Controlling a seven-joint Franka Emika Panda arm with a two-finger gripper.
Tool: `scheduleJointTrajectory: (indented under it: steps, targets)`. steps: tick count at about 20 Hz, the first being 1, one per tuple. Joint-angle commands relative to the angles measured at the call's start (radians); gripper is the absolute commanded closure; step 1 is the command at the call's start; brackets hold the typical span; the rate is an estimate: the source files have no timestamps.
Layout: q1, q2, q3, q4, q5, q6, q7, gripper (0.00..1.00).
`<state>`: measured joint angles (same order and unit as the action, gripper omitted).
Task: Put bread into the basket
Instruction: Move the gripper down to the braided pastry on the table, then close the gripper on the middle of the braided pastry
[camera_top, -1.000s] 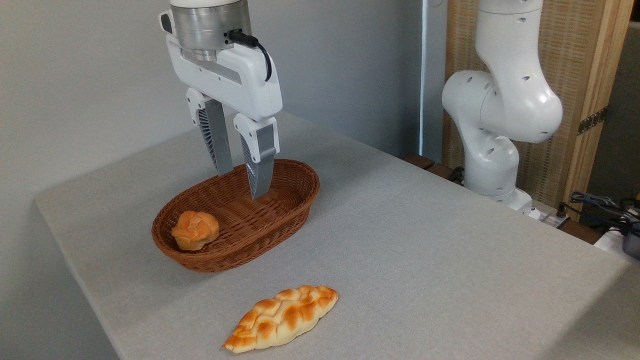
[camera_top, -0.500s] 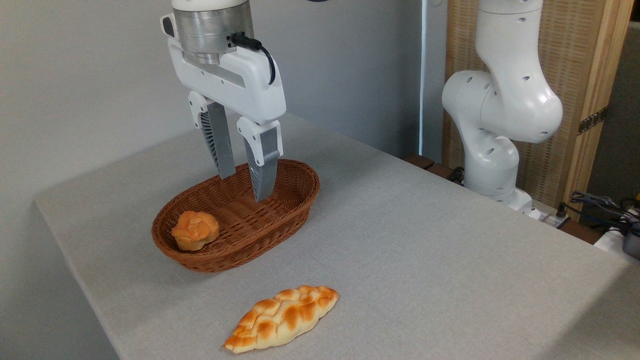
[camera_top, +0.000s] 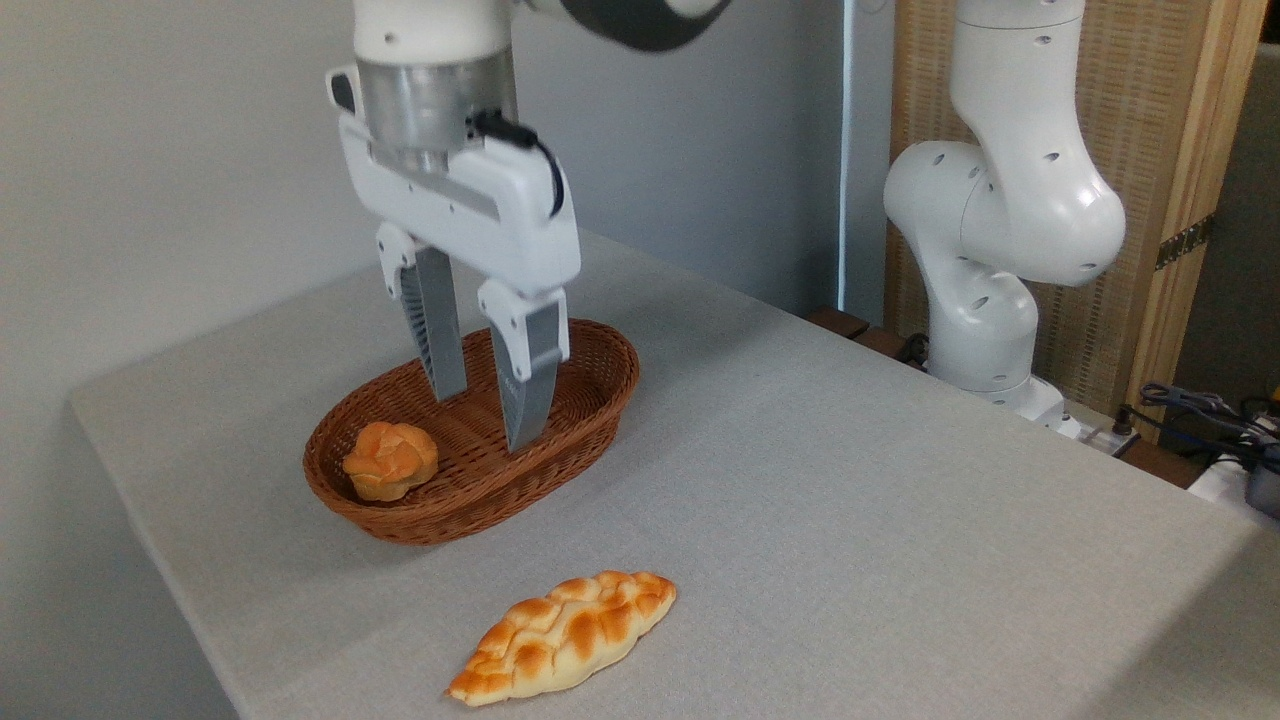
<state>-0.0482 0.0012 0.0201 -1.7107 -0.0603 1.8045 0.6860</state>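
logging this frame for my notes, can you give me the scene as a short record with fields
gripper: open and empty, pointing down over the basket
basket: oval brown wicker, on the table, towards the back left
bun: small round knotted, inside the basket at its near-left end
bread: long braided loaf, flat on the table in front of the basket, apart from it, untouched
table: grey cloth-covered top
arm base: white, at the table's far right edge
task state: bread not yet in basket
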Motion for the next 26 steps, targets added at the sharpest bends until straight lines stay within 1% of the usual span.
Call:
scheduleJointTrajectory:
  steps: [1,4,6,9,13,16,18,21,22,24,25,26]
  targets:
    - [-0.004,-0.003,0.027,-0.104,0.005,0.096,0.094,0.00]
    - [-0.004,0.000,0.066,-0.161,0.005,0.133,0.260,0.00]
    - [-0.004,0.012,0.093,-0.191,0.005,0.177,0.302,0.00]
    - [-0.004,0.051,0.100,-0.214,0.005,0.237,0.303,0.00]
    - [-0.004,0.118,0.100,-0.214,0.010,0.274,0.303,0.00]
    - [-0.004,0.155,0.098,-0.213,0.063,0.311,0.302,0.00]
    - [-0.004,0.183,0.098,-0.213,0.065,0.340,0.297,0.00]
    - [-0.004,0.187,0.098,-0.211,0.065,0.349,0.297,0.00]
    - [-0.004,0.189,0.098,-0.211,0.065,0.352,0.299,0.03]
    - [-0.002,0.187,0.098,-0.208,0.065,0.352,0.300,0.31]
    - [-0.004,0.187,0.098,-0.208,0.065,0.352,0.300,0.43]
    - [-0.004,0.189,0.098,-0.208,0.065,0.352,0.300,0.52]
